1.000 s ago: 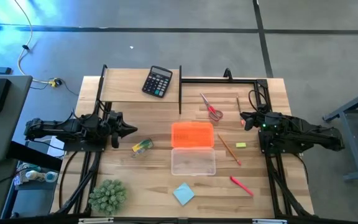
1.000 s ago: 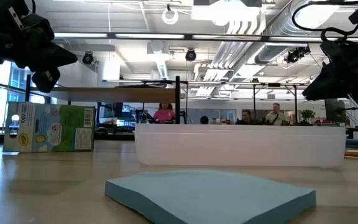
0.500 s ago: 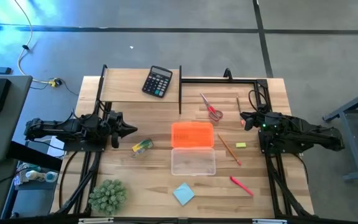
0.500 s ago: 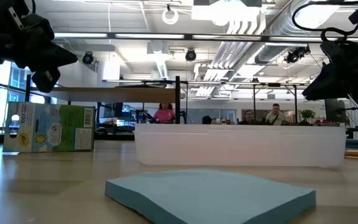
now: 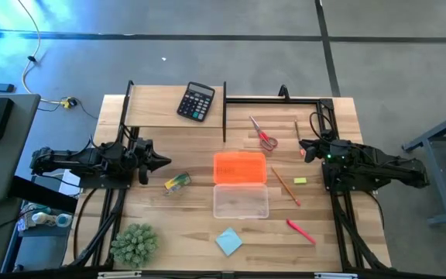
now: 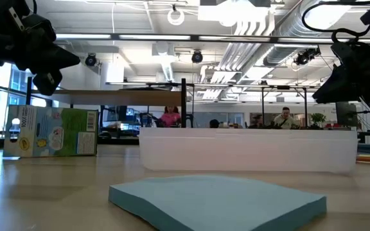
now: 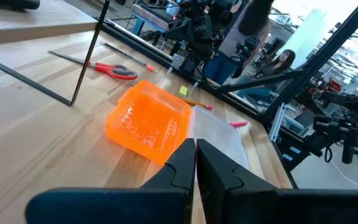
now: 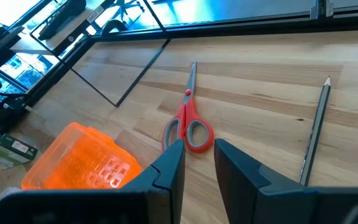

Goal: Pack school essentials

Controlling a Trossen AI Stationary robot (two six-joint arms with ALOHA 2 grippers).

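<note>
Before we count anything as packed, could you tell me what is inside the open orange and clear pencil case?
Nothing shows inside the pencil case: its clear half shows only bare base from above. The ribbed orange half blurs what is behind it, though no item shape shows there.

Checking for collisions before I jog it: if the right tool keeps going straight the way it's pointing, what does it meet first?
Probably the red-handled scissors: the right tool is empty, aimed at their handles. Depth is unclear; beyond lies the orange case.
</note>
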